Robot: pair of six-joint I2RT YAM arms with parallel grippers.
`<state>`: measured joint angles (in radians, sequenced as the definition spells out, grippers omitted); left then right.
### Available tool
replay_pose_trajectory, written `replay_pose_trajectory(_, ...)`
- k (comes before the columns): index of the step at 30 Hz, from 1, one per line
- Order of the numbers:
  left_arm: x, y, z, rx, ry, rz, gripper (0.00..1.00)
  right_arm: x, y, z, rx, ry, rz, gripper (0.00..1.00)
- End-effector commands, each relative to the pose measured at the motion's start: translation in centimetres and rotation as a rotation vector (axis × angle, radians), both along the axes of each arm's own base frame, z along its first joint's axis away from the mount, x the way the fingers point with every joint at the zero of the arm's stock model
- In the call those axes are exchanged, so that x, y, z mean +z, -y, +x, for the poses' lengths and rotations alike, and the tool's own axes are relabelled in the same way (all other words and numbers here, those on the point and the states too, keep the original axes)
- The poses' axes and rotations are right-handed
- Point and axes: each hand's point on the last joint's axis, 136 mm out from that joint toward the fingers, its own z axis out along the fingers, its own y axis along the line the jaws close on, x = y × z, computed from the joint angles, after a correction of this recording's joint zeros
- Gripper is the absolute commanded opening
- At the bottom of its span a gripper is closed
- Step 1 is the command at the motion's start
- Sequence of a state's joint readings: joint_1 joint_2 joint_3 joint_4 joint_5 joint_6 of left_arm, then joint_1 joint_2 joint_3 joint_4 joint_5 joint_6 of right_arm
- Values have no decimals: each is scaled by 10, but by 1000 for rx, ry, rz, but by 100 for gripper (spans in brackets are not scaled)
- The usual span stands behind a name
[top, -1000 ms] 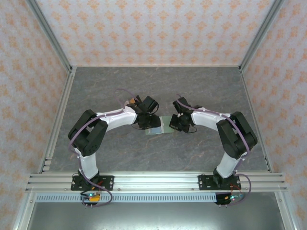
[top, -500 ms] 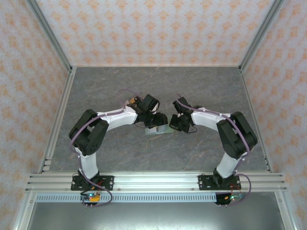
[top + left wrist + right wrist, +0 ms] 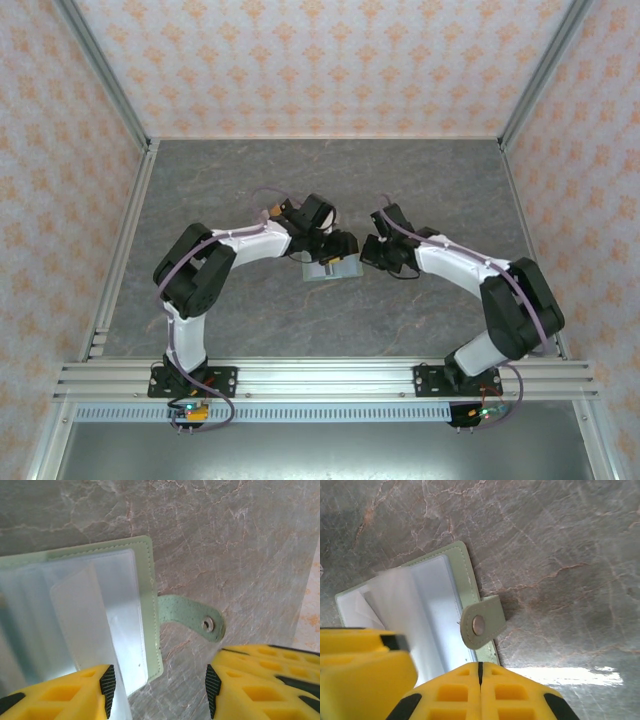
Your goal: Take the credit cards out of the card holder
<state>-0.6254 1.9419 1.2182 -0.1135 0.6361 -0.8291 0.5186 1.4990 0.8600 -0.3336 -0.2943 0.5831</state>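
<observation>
Grey marbled table (image 3: 250, 180), patterned walls on three sides. Left arm (image 3: 240, 245) and right arm (image 3: 460, 265) both bend inward and meet at mid-table.

Card holder (image 3: 333, 270) lies flat and open on the table between the two wrists, sage-green, inner side up. Clear plastic sleeves (image 3: 95, 610) are stacked inside it, pale and glossy. One whitish leaf stands out among them, but I cannot tell whether it is a card or a sleeve. No golden-brown card made out.

Side tab (image 3: 481, 621) sticks out over bare table, its metal snap (image 3: 207, 625) undone.

Left gripper (image 3: 159, 690): fingers spread wide, nothing between them. One finger overlaps the near corner of the sleeves, the other is past the tab above bare table. Contact uncertain.

Right gripper (image 3: 480, 667): fingers pressed together, nothing seen between them, tips at the holder's edge just beside the tab.

Judgement: the holder is opened and extraction is about to begin; no credit cards lie loose on the table. The next move calls for the left fingers to close on a card's edge alone, not the sleeve, while the right gripper pins the holder against sliding.
</observation>
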Motion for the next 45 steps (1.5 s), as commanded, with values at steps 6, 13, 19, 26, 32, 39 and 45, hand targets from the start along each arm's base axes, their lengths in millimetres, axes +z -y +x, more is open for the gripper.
replay_pose_trajectory(6, 59, 25, 23, -6, 90, -184, 57, 17, 15, 5, -55, 92, -22, 9)
replay_pose_trajectory(13, 73, -20, 27, 64, 125, -95, 62, 27, -9, 7, 47, 96, -27, 18)
replay_pose_trajectory(19, 51, -95, 16, 189, 93, 116, 63, 17, -54, 3, 180, 64, -35, 34)
replay_pose_trajectory(26, 36, -156, -2, 323, 52, 245, 66, -15, -82, 2, 245, -56, -69, 38)
replay_pose_trajectory(32, 31, -158, -10, 328, 32, 215, 67, -36, -86, 3, 233, -126, -113, 31)
replay_pose_trajectory(39, 24, -130, -11, 273, -7, 71, 64, -57, -68, -1, 189, -176, -203, 24)
replay_pose_trajectory(45, 18, -103, -8, 221, -23, 2, 58, -62, -65, -3, 178, -188, -214, 22)
